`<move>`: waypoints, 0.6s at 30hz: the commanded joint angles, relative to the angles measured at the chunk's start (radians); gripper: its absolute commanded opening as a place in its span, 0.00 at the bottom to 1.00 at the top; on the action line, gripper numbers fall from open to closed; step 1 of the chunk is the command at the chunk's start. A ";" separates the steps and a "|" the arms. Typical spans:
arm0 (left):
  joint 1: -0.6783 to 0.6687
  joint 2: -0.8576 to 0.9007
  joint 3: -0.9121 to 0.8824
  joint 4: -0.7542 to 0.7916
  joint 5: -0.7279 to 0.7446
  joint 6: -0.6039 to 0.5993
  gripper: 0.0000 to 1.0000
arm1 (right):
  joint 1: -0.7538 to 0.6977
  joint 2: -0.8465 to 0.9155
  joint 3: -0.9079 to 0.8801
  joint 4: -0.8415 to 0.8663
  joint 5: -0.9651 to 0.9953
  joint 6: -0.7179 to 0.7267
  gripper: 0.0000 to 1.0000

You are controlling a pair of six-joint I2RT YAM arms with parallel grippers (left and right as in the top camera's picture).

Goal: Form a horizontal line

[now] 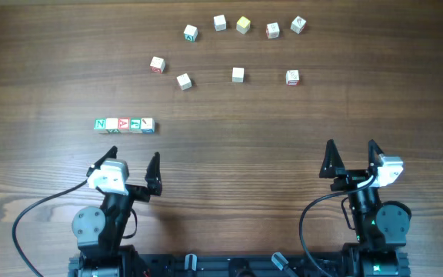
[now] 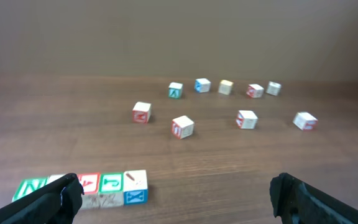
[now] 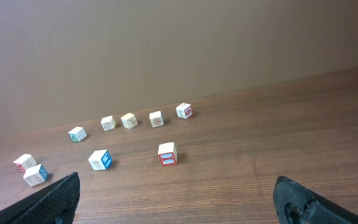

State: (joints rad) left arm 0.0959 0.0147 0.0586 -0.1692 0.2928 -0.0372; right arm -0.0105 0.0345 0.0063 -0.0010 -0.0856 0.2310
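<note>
Left claw (image 1: 134,154) and right claw (image 1: 351,145) both apart, empty. Row of blocks (image 1: 124,125) near left edge. Adding a loose block (image 1: 238,74) risks a finger knocking it crooked.

Robot lab setup, wood-grain table (image 1: 229,169), left arm (image 1: 98,223) and right arm (image 1: 375,219) mounted at its edge, plain wall (image 3: 166,50) behind

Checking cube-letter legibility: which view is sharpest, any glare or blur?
Overhead: even light, no glare, but the row of five cubes is tiny. Left wrist: the row is nearest and clearest, though the left gripper's dark blurred jaws cover its left end. Right wrist: loose cubes look soft; the row is out of frame.
</note>
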 commanded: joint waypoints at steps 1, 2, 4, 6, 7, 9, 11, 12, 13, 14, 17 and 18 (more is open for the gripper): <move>-0.007 -0.011 -0.010 0.014 -0.116 -0.104 1.00 | -0.004 0.001 0.000 0.002 0.003 0.008 1.00; -0.007 -0.011 -0.014 0.019 -0.154 -0.142 1.00 | -0.004 0.001 0.000 0.002 0.003 0.007 1.00; -0.007 -0.011 -0.026 0.041 -0.233 -0.242 1.00 | -0.004 0.001 0.000 0.002 0.003 0.008 1.00; -0.007 -0.011 -0.039 0.068 -0.288 -0.312 1.00 | -0.004 0.001 0.000 0.002 0.003 0.008 1.00; -0.007 -0.011 -0.042 0.072 -0.288 -0.304 1.00 | -0.004 0.001 0.000 0.002 0.003 0.008 1.00; -0.007 -0.011 -0.042 0.072 -0.279 -0.251 1.00 | -0.004 0.001 0.000 0.002 0.003 0.007 1.00; -0.007 -0.011 -0.042 0.073 -0.276 -0.211 1.00 | -0.004 0.001 0.000 0.002 0.003 0.008 1.00; -0.007 -0.011 -0.042 0.077 -0.279 -0.212 1.00 | -0.004 0.001 0.000 0.002 0.003 0.008 1.00; -0.007 -0.011 -0.048 0.090 -0.285 -0.214 1.00 | -0.004 0.001 0.000 0.002 0.003 0.008 1.00; -0.008 -0.011 -0.053 0.104 -0.285 -0.222 1.00 | -0.004 0.001 0.000 0.002 0.003 0.008 1.00; -0.013 -0.011 -0.053 0.091 -0.286 -0.223 1.00 | -0.004 0.001 0.000 0.002 0.003 0.008 1.00; -0.016 -0.011 -0.053 0.091 -0.279 -0.201 1.00 | -0.004 0.001 0.000 0.002 0.003 0.008 1.00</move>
State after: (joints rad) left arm 0.0952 0.0143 0.0204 -0.0708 0.0284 -0.2539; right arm -0.0105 0.0345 0.0063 -0.0010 -0.0856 0.2310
